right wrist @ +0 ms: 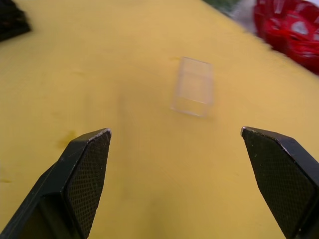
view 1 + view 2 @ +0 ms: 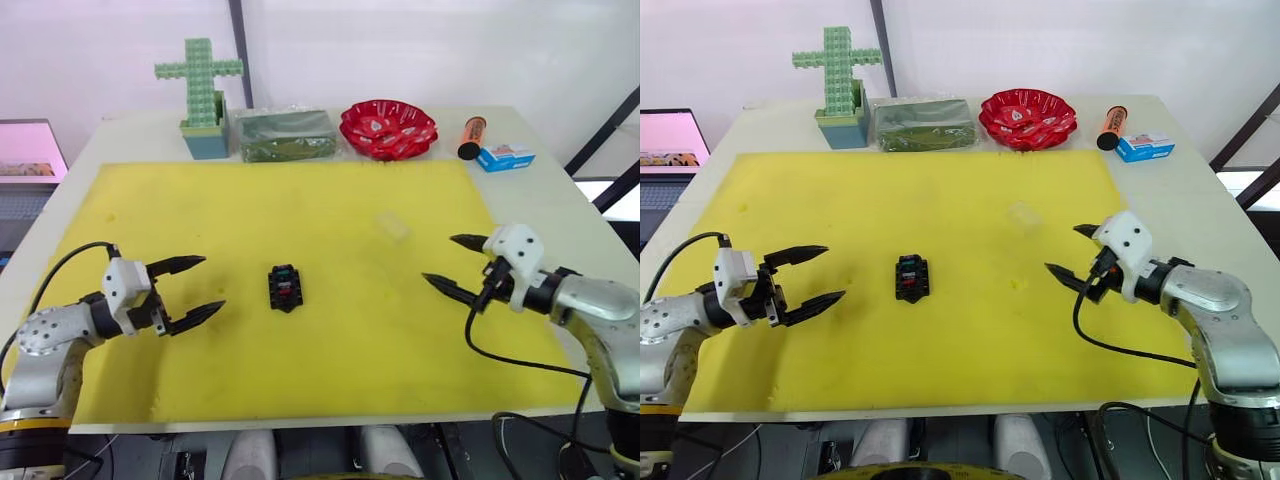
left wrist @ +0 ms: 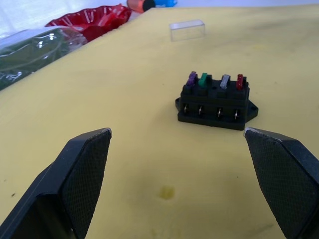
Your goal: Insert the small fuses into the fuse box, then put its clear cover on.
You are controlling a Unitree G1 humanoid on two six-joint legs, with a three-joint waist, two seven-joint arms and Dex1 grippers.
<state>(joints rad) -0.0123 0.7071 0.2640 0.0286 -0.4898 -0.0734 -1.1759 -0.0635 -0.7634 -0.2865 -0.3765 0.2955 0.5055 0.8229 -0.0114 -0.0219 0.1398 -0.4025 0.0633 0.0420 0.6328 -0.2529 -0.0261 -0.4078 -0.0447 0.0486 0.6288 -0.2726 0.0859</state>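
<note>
Two tools, left [image 2: 190,289] and right [image 2: 453,265], wide open, empty; four fuses [image 3: 215,81] in fuse box [image 3: 215,105]; one clear cover [image 1: 193,86].

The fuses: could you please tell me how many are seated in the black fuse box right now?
4. All stand in one row along the top of the fuse box: purple fuse, green fuse, grey fuse, red fuse. None seems hidden.

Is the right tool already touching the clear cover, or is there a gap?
Apart. In the right wrist view the clear cover lies alone on the yellow mat, with bare mat between it and both open fingers of the right tool.
</note>
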